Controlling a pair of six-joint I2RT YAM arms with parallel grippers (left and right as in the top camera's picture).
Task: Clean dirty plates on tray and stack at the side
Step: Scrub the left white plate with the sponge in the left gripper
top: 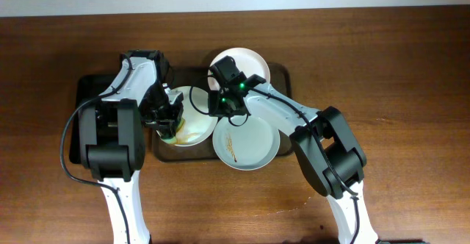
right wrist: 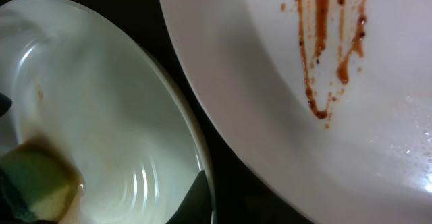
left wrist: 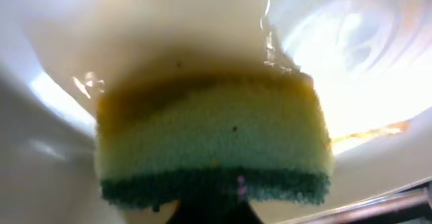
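Three plates lie on the brown tray (top: 282, 79). A white plate (top: 246, 62) is at the back. A plate with brown-orange streaks (top: 250, 142) is at the front; the back plate shows in the right wrist view (right wrist: 324, 82). A pale greenish plate (top: 192, 126) is at the left, wet and smeared brown. My left gripper (top: 167, 123) is shut on a yellow-and-green sponge (left wrist: 216, 136) and presses it onto this plate (left wrist: 351, 42). My right gripper (top: 220, 104) sits at this plate's right rim (right wrist: 196, 150), one dark finger (right wrist: 197, 200) inside the rim; the other finger is hidden.
A smaller black tray (top: 82, 119) lies at the left, partly under my left arm. The brown wooden table (top: 396, 90) spreads around both trays. The front plate overhangs the brown tray's front edge.
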